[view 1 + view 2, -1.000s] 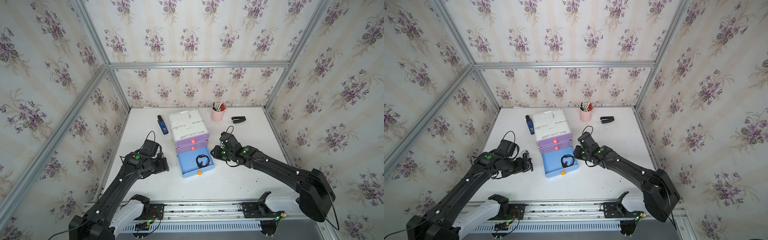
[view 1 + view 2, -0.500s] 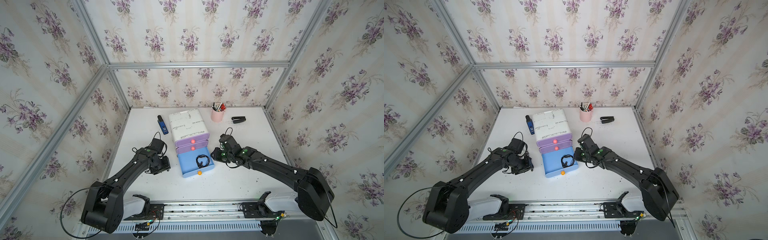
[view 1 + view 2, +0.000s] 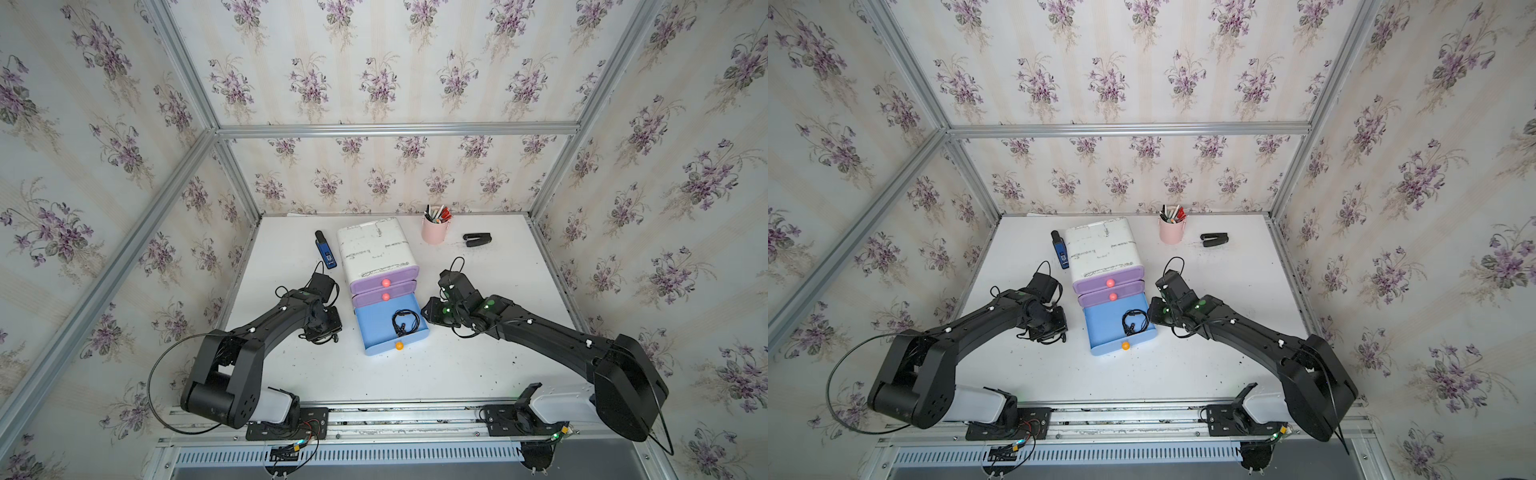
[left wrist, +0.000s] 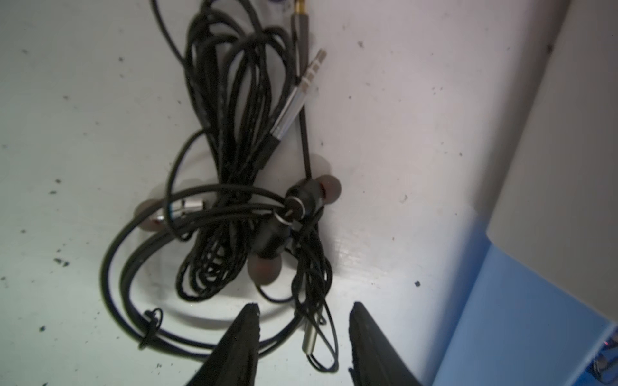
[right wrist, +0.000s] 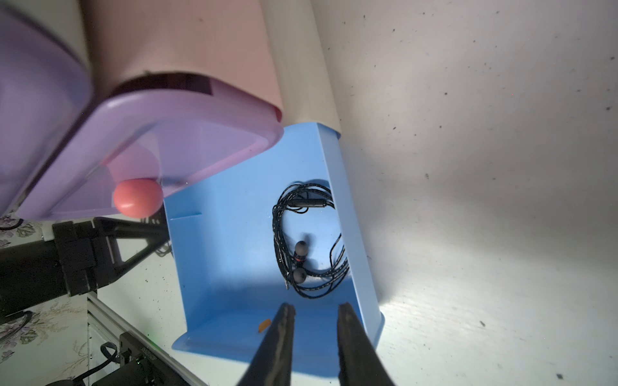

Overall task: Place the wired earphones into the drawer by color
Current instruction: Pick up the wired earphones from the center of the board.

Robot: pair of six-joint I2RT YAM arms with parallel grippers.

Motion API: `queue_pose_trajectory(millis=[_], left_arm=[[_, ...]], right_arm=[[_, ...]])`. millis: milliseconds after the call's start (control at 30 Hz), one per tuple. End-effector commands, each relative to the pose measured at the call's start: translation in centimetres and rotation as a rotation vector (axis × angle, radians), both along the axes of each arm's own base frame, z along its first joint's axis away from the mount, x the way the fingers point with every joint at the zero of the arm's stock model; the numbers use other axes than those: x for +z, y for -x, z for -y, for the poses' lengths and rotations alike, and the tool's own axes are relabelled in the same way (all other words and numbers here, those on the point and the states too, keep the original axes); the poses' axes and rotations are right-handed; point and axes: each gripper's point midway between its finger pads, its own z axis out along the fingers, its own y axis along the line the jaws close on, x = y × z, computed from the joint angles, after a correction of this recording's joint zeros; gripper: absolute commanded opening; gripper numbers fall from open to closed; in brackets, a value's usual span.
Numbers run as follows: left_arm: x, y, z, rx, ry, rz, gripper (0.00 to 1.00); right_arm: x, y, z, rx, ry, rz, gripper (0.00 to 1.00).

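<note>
Since a second ago the left arm (image 3: 266,328) has been swung in and lowered towards the table, with its shoulder turned round. The right arm (image 3: 540,336) has hardly been shifted.

Table (image 3: 415,374): white, scuffed and speckled.

Cabinet (image 3: 374,245): set mid-table between the two arms, so either can reach it. Two purple drawers are shut. The blue drawer (image 3: 372,328), the lowest, is pulled out towards the arms, presumably left open to take more black sets.

Left pincer (image 4: 305,305): held low over the table, just beside the cabinet on the left arm's side. The jaws are spread, with a strand of cable and a small metal sleeve lying between them. Nothing is pinched yet. A grasp is judged to be in preparation at the edge of the heap, where loose loops offer a hold.

Right pincer (image 5: 316,305): held just beside the blue drawer's wall on the right arm's side. The jaws are a little apart and empty. It is judged to be parked clear of the opening.

Heap of black earphones (image 4: 234,187): tangled on the table under the left pincer. Two jack plugs are visible, so more than one set is probably knotted together and may be lifted as one.

Coiled black earphones (image 5: 301,248): already laid in the blue drawer, against its right wall.

No red or white sets are shown.
</note>
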Motion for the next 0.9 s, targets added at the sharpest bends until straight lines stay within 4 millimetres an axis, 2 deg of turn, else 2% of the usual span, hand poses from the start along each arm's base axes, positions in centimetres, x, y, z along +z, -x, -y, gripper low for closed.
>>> queue_pose_trajectory(millis=[0, 200, 500, 767, 867], left_arm=[[-0.1, -0.8, -0.4, 0.007, -0.03, 0.015, 0.47], [-1.0, -0.6, -0.9, -0.007, -0.074, -0.031, 0.43], [-1.7, -0.3, -0.9, -0.022, -0.073, -0.049, 0.23], [-1.0, 0.0, -0.6, -0.051, -0.053, -0.038, 0.04], [-0.2, 0.3, -0.6, -0.063, -0.045, -0.021, 0.01]], right_arm=[[0.2, -0.1, -0.1, 0.005, -0.005, 0.016, 0.27], [0.0, 0.0, 0.0, 0.004, -0.001, 0.014, 0.27], [0.0, -0.1, -0.1, 0.001, -0.007, 0.015, 0.27], [-0.2, 0.0, 0.0, 0.001, -0.005, 0.012, 0.27], [-0.1, 0.0, 0.0, 0.0, -0.006, 0.013, 0.27]])
